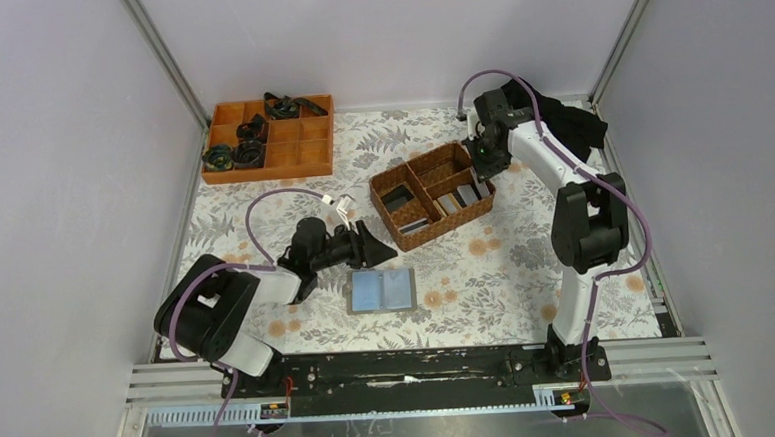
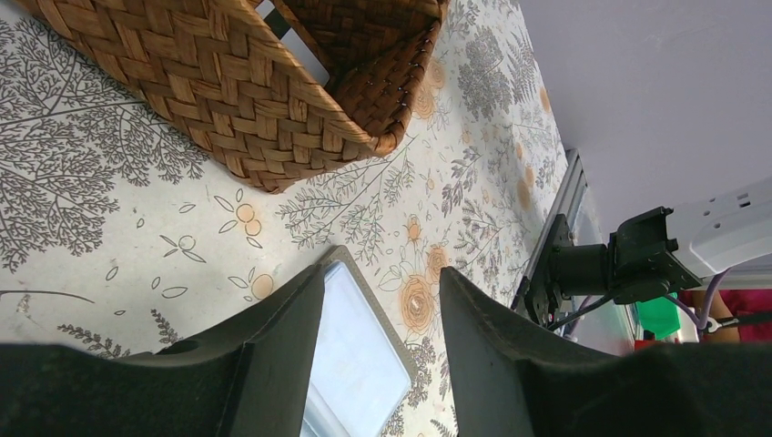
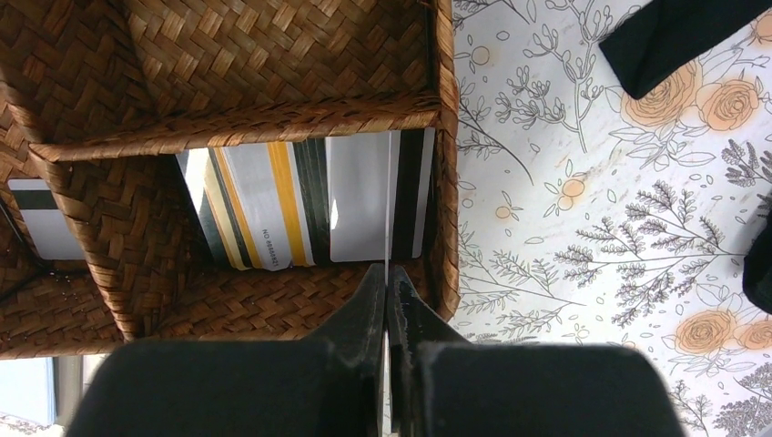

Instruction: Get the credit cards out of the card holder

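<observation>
I see the flat pale blue-grey bifold card holder (image 1: 381, 290) lying open on the floral-print table (image 1: 506, 262), near the front edge and between the two arm bases. In the top view the left gripper (image 1: 377, 247) is just behind the holder, claw released with nothing in it. In its wrist view (image 2: 380, 273) one corner of the card holder (image 2: 360, 364) shows through the gap between the fingers.

The right gripper (image 1: 488, 158) is over the right end of the brown wicker compartment basket (image 1: 449, 225). Its claw (image 3: 387, 271) is clenched on a thin pale card (image 3: 389, 200), seen edge-on and sticking out past the fingertips. Below it, the credit cards (image 3: 300, 200), white, yellow-striped and dark, stand packed in that end compartment. One more white card with a grey stripe (image 3: 36, 223) is in the next compartment.

An orange divided tray (image 1: 315, 152) sits at the far left, well apart from the basket.
</observation>
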Controlling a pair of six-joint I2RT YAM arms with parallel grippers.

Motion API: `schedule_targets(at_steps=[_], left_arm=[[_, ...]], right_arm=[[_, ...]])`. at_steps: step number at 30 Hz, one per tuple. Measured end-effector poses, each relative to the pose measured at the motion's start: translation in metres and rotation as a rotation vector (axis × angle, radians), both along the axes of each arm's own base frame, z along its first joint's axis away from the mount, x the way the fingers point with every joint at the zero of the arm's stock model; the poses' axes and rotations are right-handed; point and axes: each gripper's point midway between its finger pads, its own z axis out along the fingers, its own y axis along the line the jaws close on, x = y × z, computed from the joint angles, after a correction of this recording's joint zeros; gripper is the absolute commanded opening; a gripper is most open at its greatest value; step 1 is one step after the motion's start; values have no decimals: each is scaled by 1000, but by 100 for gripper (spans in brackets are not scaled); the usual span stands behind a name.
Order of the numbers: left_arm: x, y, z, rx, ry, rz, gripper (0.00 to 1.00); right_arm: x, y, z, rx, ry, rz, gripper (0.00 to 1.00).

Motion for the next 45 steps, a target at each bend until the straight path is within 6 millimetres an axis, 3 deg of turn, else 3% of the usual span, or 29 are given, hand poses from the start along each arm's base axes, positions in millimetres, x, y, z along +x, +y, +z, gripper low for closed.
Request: schedule_targets(at_steps=[4, 5, 7, 10, 17, 19, 22, 26, 30, 39, 45], left_arm=[[0, 0, -1, -3, 7, -1, 58], [0, 0, -1, -5, 7, -1, 62], [1, 0, 1, -10, 2, 2, 70], [2, -2, 8, -36, -8, -2, 72], [0, -14, 64, -235, -122, -52, 72], [-3, -17, 80, -300, -158, -78, 72], [-7, -20, 87, -354, -165, -112, 72], [-11, -20, 95, -385, -181, -131, 73], [-13, -20, 106, -406, -222, -146, 73], [-17, -29, 117, -428, -255, -184, 71], [-17, -32, 118, -431, -252, -183, 54]], right_arm=[[-3, 0, 5, 8, -11, -6, 0], [-4, 0, 9, 14, -19, -6, 0], [-6, 3, 20, 41, -43, -2, 0], [-14, 11, 42, 109, -92, 18, 0], [-65, 59, 127, 459, -224, 199, 0], [-82, 71, 140, 548, -229, 256, 0], [-112, 90, 137, 676, -178, 331, 0], [-157, 114, 106, 804, -18, 393, 0], [-179, 126, 96, 883, 63, 425, 0], [-205, 157, 121, 996, 55, 565, 0], [-207, 165, 118, 1003, 72, 581, 0]])
